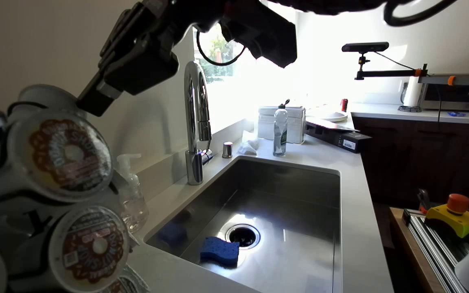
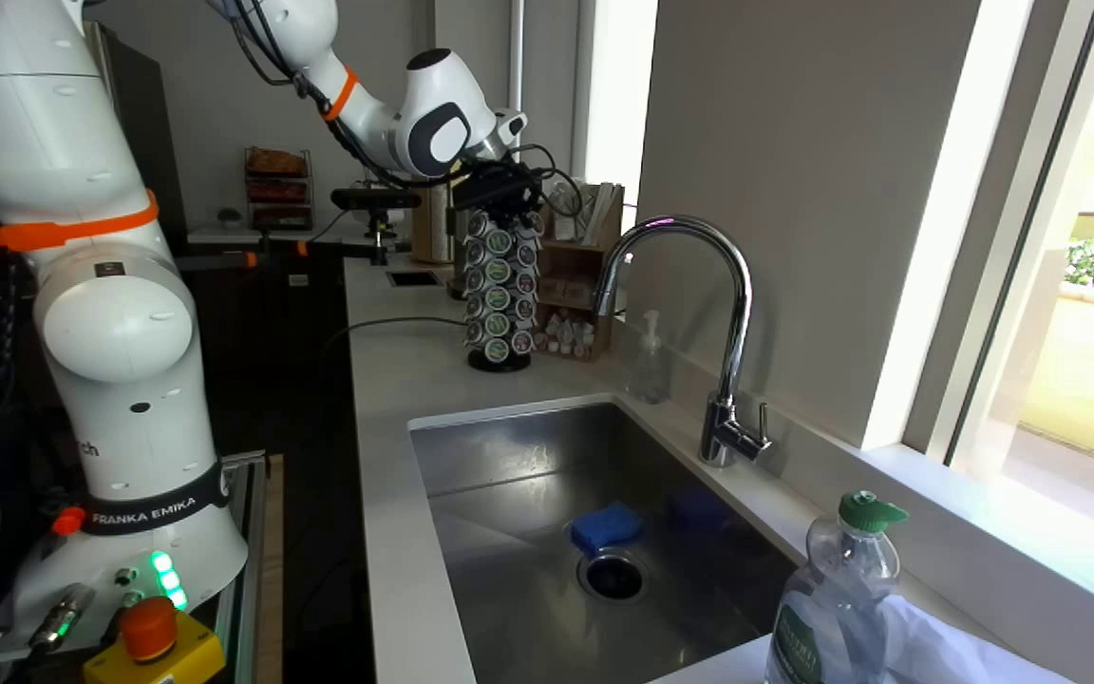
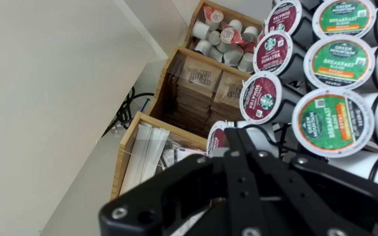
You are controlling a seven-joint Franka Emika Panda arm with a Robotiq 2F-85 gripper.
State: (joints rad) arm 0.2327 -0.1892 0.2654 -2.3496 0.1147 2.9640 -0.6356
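Note:
My gripper (image 3: pixel 236 132) is shut at the top of a coffee pod carousel, its two fingertips side by side with nothing visible between them. The tips overlap a white pod with a maroon Sumatra lid (image 3: pixel 216 139), held in a black wire ring; I cannot tell if they touch it. More maroon-lidded pods (image 3: pixel 262 98) and green Breakfast Blend pods (image 3: pixel 333 123) stand beside it. In an exterior view the gripper (image 1: pixel 95 97) points down at the upper pods. The tall carousel (image 2: pixel 499 363) stands on the counter under the gripper (image 2: pixel 501 204).
A wooden organizer (image 3: pixel 166 126) with sugar packets, creamers and wrapped items stands beside the carousel. A steel sink (image 1: pixel 299 244) holds a blue sponge (image 1: pixel 220 251). A tall faucet (image 2: pixel 742 304), a soap dispenser (image 2: pixel 650 361) and a dish soap bottle (image 2: pixel 832 598) stand around it.

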